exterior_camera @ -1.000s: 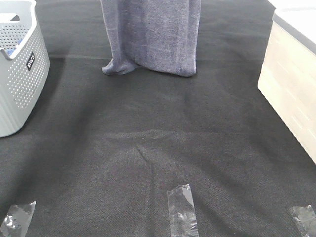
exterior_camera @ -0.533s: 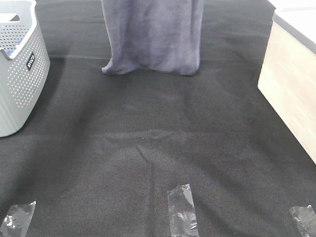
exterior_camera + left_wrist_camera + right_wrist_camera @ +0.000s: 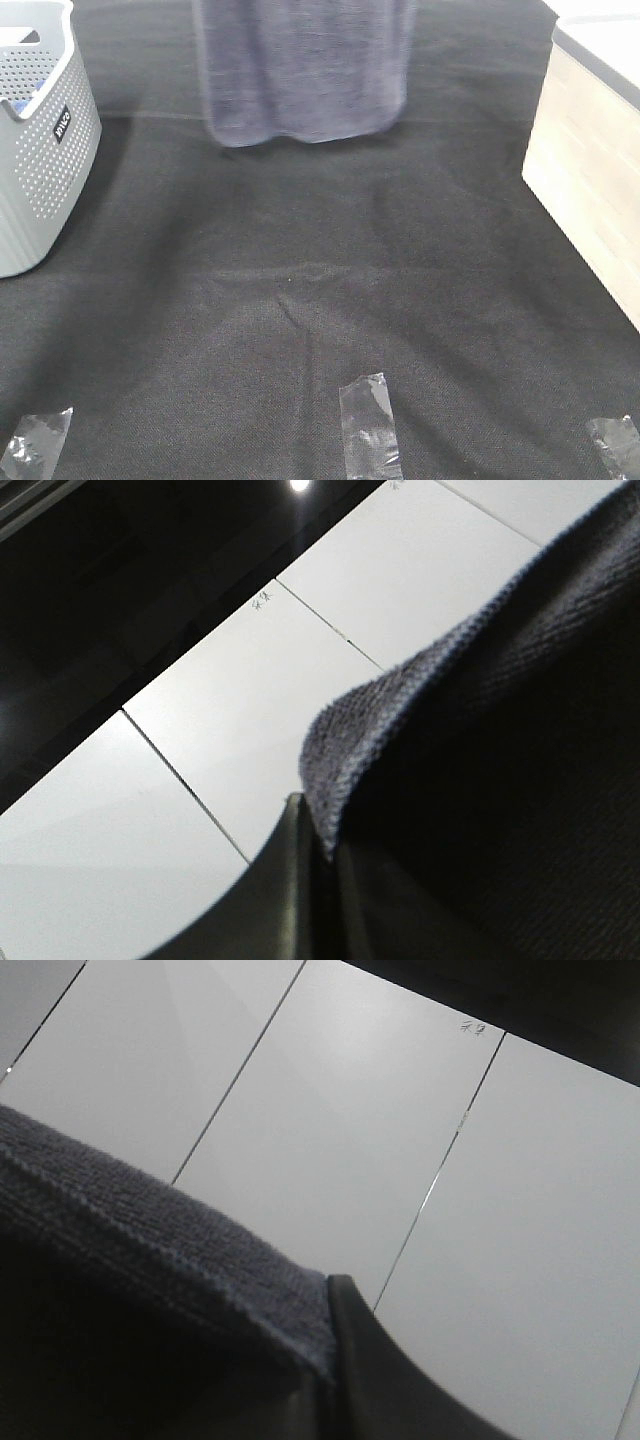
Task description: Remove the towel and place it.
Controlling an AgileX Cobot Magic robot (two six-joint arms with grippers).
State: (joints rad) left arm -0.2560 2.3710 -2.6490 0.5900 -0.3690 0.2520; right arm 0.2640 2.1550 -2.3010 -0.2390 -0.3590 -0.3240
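Note:
The grey-lavender towel (image 3: 305, 70) hangs down at the far middle of the table, its top out of the exterior view. Its lower edge is blurred and just above the black cloth (image 3: 320, 290). Neither gripper shows in the exterior view. In the left wrist view my left gripper (image 3: 318, 830) is shut on a hemmed corner of the towel (image 3: 480, 740), with ceiling panels behind. In the right wrist view my right gripper (image 3: 325, 1365) is shut on another hemmed edge of the towel (image 3: 150, 1260).
A grey perforated basket (image 3: 40, 150) stands at the left edge. A light wooden cabinet (image 3: 590, 170) stands at the right edge. Three clear tape strips, one of them in the middle (image 3: 370, 425), lie along the cloth's front.
The towel's lower end, which lay bunched on the cloth, has lifted clear and swung. It now hangs straight and blurred.

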